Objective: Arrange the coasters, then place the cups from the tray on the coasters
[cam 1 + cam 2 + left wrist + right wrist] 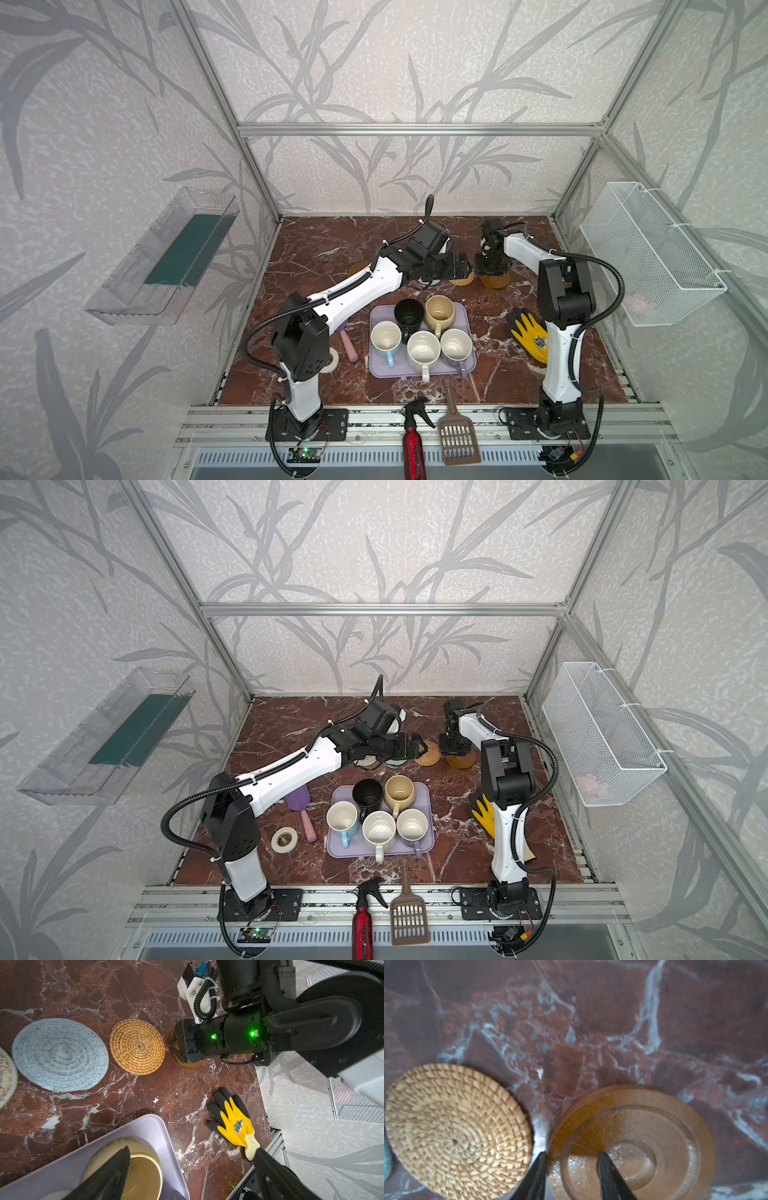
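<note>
Five cups stand on the lavender tray [419, 372]: black [408, 316], beige [439, 311], light blue [385, 338], white [423, 351] and lavender [456, 345]. Behind the tray lie the coasters: cream woven [368, 762], grey-blue [60, 1055], tan rattan [137, 1046] and brown wooden [643, 1147]. Another brown disc [357, 269] peeks out behind the left arm. My right gripper [571, 1153] points down, shut on the wooden coaster, one finger at its outer edge, one in its recess. My left gripper [191, 1151] hovers open beside the rattan coaster, holding nothing.
A yellow glove [530, 334] lies right of the tray. A white tape roll [284, 839] and a pink-handled scoop [305, 816] lie to its left. A red spray bottle [411, 440] and a brown slotted scoop [457, 440] sit at the front edge. A wire basket [652, 253] hangs on the right wall.
</note>
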`<state>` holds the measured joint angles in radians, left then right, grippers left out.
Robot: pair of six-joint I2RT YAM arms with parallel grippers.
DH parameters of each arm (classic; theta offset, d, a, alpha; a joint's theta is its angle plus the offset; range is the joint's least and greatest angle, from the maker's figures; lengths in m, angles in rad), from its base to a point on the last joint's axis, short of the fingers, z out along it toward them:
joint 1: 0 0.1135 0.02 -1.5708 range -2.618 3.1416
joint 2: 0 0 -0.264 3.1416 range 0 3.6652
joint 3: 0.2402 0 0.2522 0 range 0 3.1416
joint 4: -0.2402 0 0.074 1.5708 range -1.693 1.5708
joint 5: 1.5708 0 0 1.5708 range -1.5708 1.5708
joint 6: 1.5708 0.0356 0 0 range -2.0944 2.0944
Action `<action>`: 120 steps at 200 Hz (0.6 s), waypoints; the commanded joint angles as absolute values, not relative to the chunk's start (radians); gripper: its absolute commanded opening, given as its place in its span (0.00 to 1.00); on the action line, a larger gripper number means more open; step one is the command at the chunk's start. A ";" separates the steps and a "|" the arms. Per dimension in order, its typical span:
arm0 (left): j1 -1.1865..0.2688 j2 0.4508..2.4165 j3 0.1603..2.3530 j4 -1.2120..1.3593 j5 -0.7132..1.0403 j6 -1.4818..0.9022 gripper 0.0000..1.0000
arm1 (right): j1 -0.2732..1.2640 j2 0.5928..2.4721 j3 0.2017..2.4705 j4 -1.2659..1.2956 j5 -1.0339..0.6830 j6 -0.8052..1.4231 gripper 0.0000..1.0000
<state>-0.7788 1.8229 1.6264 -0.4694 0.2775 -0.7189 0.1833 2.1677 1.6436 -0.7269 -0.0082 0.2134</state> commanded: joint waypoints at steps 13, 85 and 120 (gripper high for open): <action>-0.779 1.776 1.604 -0.451 0.253 -0.727 0.95 | 0.187 2.207 1.628 -0.727 -0.051 0.215 0.40; -0.780 1.767 1.604 -0.455 0.248 -0.723 0.95 | 0.187 2.135 1.590 -0.705 -0.063 0.221 0.53; -0.778 1.762 1.625 -0.484 0.228 -0.705 0.96 | 0.187 2.080 1.587 -0.713 -0.029 0.211 0.57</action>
<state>-0.7788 1.8076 1.6142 -0.4614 0.2592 -0.7174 0.1833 2.1429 1.6058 -0.6926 -0.0288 0.2153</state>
